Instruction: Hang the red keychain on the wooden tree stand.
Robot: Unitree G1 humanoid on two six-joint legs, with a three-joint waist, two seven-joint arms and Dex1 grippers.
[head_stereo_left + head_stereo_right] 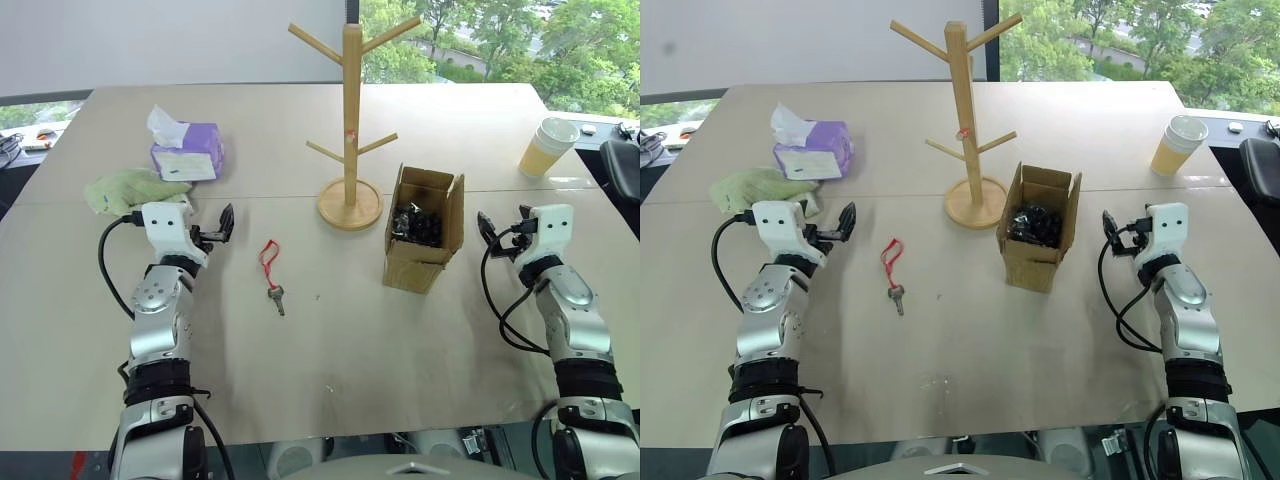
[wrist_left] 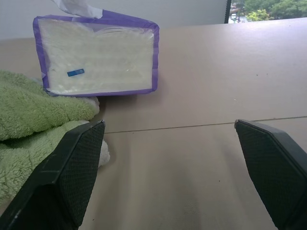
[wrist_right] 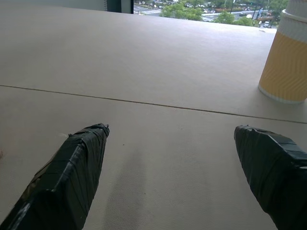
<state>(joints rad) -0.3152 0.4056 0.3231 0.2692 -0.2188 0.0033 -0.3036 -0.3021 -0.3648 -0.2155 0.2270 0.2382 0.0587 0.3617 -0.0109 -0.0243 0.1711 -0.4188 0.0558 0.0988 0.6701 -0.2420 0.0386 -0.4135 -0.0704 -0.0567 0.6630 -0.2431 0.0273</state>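
Fingers on both grippers are spread wide with nothing between them. Left gripper (image 1: 222,228) hovers over the table (image 1: 330,340) at about 9 o'clock from table centre; its wrist view shows the two black pads (image 2: 72,172) far apart with green cloth behind the left one. Right gripper (image 1: 484,228) sits at about 3 o'clock, its taped fingers (image 3: 76,172) equally far apart.

Red keychain (image 1: 271,264) lies flat on the table, just beside the left gripper at its 4 o'clock, not touching it. Red cord loop is at the far end, small dark key at the near end.

Wooden tree stand (image 1: 351,120) is upright on its round base, at roughly 1 o'clock from the keychain and well apart from it. Four pegs angle upward, all bare. Small red mark shows partway up the pole.

Open cardboard box (image 1: 424,228) with dark small parts inside stands just beside the stand's base, at its 4 o'clock, between the stand and the right gripper.

Purple tissue pack (image 1: 187,152) is at 11 o'clock from the left gripper, with a green cloth (image 1: 128,190) touching its near-left side. Paper cup (image 1: 548,146), yellow with white rim, stands at 1 o'clock from the right gripper near the table's far right edge.
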